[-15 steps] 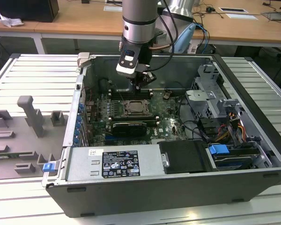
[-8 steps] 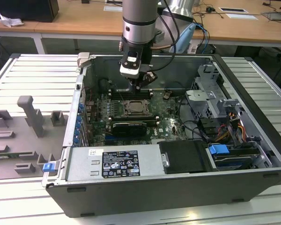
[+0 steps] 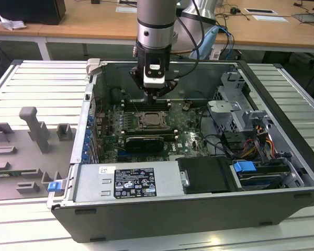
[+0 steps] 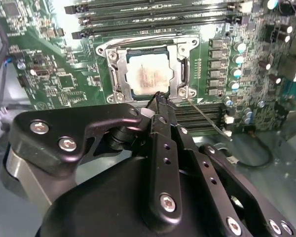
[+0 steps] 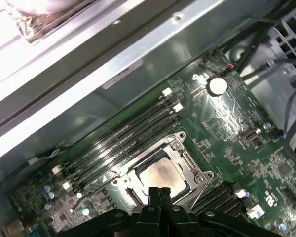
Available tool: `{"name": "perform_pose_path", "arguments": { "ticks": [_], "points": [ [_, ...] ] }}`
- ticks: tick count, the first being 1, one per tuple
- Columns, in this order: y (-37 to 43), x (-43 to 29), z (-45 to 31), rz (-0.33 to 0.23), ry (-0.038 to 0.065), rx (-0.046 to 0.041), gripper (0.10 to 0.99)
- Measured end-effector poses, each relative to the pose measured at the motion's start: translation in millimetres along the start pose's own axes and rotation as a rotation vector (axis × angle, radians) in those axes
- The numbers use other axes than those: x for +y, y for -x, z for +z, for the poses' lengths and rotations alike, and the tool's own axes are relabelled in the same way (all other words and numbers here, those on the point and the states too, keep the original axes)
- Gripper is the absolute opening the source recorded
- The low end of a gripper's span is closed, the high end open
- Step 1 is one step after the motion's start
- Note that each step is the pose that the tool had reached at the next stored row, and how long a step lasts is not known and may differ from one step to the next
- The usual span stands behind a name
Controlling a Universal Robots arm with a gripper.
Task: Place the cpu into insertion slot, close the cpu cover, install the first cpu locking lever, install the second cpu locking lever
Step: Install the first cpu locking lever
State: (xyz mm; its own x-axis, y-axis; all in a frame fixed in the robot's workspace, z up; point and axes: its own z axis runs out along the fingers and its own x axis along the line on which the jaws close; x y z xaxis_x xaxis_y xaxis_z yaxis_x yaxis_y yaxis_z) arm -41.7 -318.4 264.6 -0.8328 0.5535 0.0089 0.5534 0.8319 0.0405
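Wooden desks behind slatted table

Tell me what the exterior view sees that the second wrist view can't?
Exterior view adds: the dark grey metal computer case, black-labelled silver power supply box and blue plastic tab. Second wrist view adds: a thin metal rod slanting away from the silvery metal frame cover. Both share: the black pincer, shut, by the pale silver square cpu inside that cover, on the green motherboard.
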Motion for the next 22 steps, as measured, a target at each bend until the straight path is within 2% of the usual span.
{"name": "perform_pose_path", "arguments": {
  "ticks": [9,22],
  "points": [
    [0.0,0.0,0.0,-0.121,-0.001,0.0049,0.106],
    [0.1,-0.1,0.0,-0.231,-0.002,0.0093,0.106]
  ]
}}
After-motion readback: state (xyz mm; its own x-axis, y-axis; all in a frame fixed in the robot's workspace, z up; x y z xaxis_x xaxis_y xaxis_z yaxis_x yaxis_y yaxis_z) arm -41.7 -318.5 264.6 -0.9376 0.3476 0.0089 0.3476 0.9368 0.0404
